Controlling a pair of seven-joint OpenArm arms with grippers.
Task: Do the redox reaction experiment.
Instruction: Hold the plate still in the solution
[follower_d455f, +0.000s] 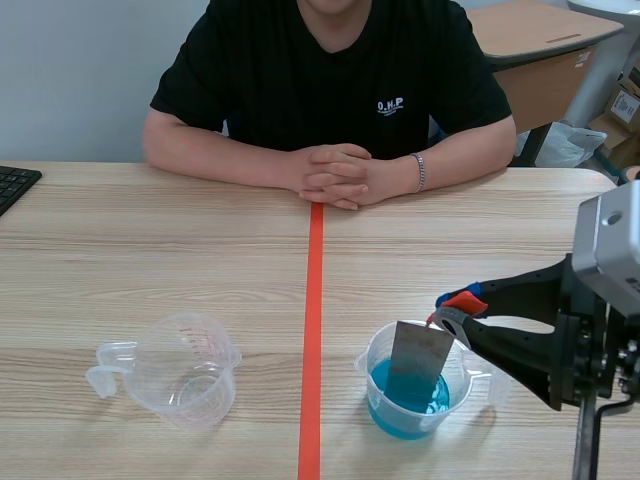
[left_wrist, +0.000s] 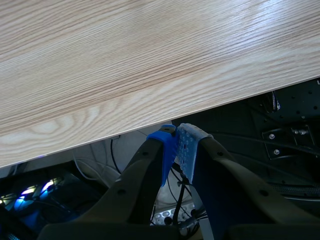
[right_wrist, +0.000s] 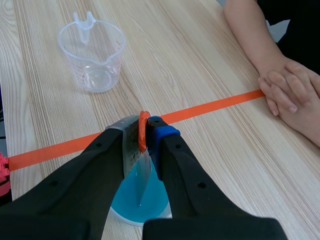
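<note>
Right end effector (follower_d455f: 451, 309) pinches the metal plate (follower_d455f: 418, 356), lower edge inside the blue-filled cup (follower_d455f: 378, 412).

Bright, even light, seemingly from overhead. The pale wood-grain tabletop (follower_d455f: 150, 260) gets a mild sheen in the left wrist view; the empty clear plastic measuring cup (follower_d455f: 185, 372) throws just a faint soft shadow. Below the tabletop's edge it's dark.

A pale wood-grain table (follower_d455f: 150, 260) stretches ahead of my right hand (follower_d455f: 452, 312). Far beyond it stands a plain light wall (follower_d455f: 80, 70). Further off to its right are a second wooden desk (follower_d455f: 540, 40) and cardboard boxes (follower_d455f: 625, 105).
</note>
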